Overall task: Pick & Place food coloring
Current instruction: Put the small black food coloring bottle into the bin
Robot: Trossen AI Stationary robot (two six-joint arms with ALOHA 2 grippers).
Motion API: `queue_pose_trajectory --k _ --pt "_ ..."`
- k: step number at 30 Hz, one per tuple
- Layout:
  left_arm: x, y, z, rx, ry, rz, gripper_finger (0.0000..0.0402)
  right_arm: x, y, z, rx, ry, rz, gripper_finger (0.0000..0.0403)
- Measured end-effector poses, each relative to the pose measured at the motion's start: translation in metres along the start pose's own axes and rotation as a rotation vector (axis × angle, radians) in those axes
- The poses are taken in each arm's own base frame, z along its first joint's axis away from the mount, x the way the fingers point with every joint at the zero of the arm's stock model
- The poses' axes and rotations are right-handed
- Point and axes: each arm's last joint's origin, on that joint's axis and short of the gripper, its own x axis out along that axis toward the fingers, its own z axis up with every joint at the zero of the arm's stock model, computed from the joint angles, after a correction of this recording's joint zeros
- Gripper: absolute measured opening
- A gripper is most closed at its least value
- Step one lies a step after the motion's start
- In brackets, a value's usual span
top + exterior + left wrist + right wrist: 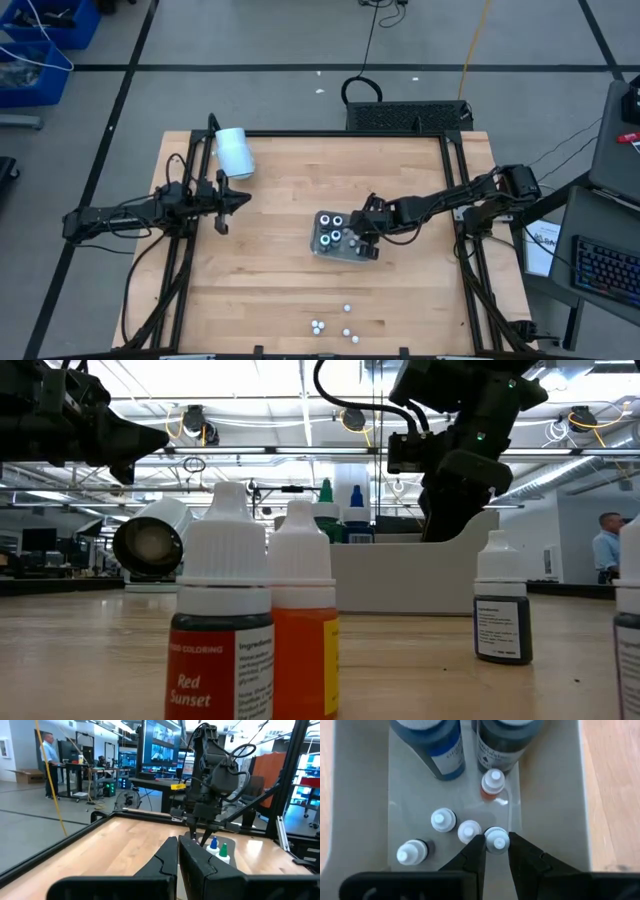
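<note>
The grey tray lies mid-table. Standing in it are small white-capped food coloring bottles, an orange one and four larger bottles. My right gripper reaches down into the tray, part open around the cap of one small bottle. More food coloring bottles stand loose near the table's front edge; the low view shows a red one and an orange one up close. My left gripper hovers shut at the table's left, holding nothing. My right gripper has the white cap of a small bottle between its two fingertips, one on each side. The fingers come slanting down from above, from the table's right. The bottle stands upright in the tray, close beside another capped bottle.
A large white cylinder lies on its side at the table's far left. A black frame runs along the table's edges. A dark-labelled bottle stands near the front right. Bare wood lies between the tray and the loose bottles.
</note>
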Motion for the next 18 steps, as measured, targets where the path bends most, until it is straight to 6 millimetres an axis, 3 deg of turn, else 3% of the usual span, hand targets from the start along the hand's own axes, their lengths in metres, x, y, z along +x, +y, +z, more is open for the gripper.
queue_pose_trajectory --k 18 --pt "0.0 0.0001 0.0 0.013 0.0 0.003 0.0021 -0.0001 0.0009 0.0031 -0.006 -0.032 0.009 0.0128"
